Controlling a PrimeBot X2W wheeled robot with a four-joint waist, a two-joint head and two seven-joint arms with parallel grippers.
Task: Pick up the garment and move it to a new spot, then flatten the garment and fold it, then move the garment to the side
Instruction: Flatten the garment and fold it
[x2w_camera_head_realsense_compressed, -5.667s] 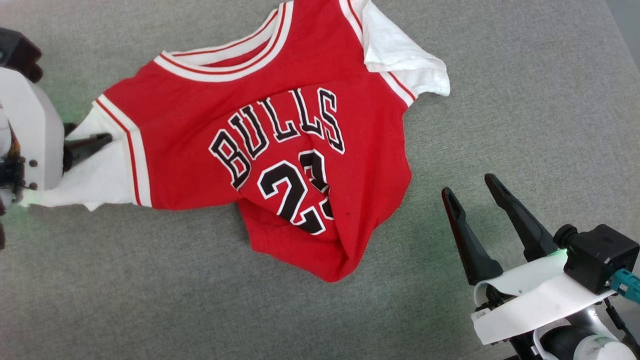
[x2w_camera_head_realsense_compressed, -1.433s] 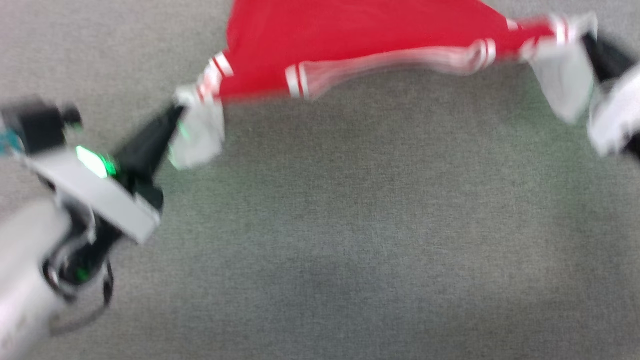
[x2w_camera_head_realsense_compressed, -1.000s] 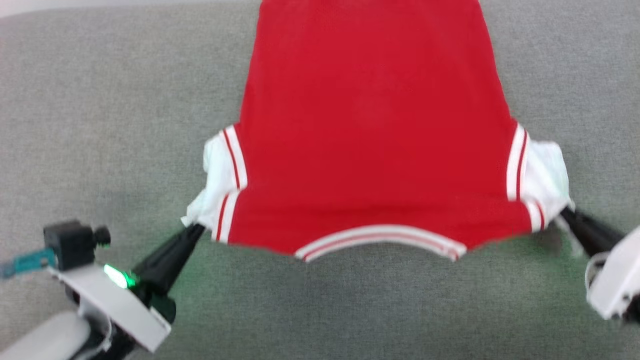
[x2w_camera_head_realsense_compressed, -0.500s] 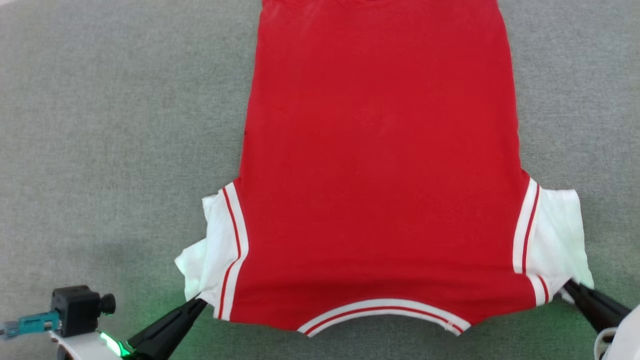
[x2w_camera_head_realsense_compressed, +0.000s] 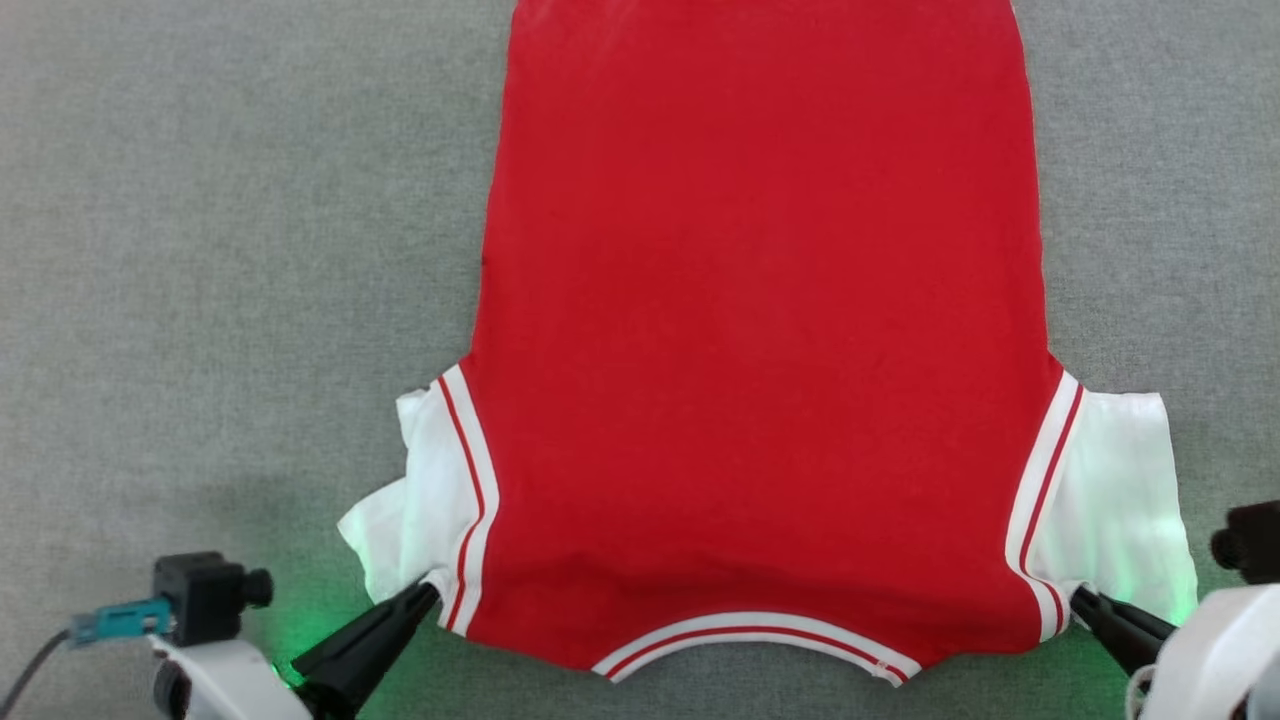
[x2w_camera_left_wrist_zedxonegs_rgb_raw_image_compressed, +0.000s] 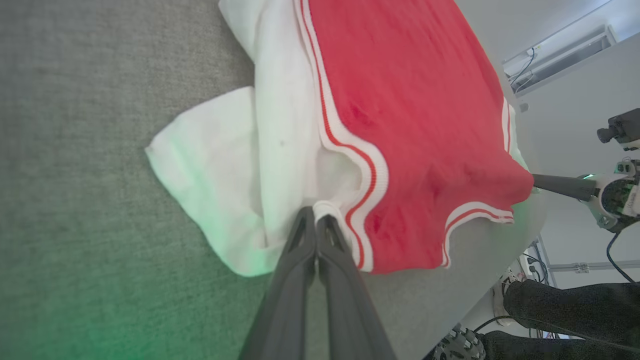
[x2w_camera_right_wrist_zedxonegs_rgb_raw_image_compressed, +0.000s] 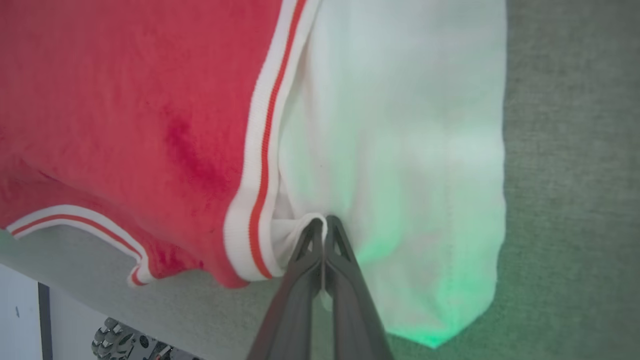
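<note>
Progress: your red white-sleeved basketball T-shirt (x2w_camera_head_realsense_compressed: 760, 330), crumpled seconds ago, now lies flat, back up, on the grey fabric table (x2w_camera_head_realsense_compressed: 200, 250). Left gripper (x2w_camera_head_realsense_compressed: 428, 592) and right gripper (x2w_camera_head_realsense_compressed: 1078, 597) pinch its shoulders; fold next.

Garment (x2w_camera_head_realsense_compressed: 760, 300) hem beyond top edge
</note>
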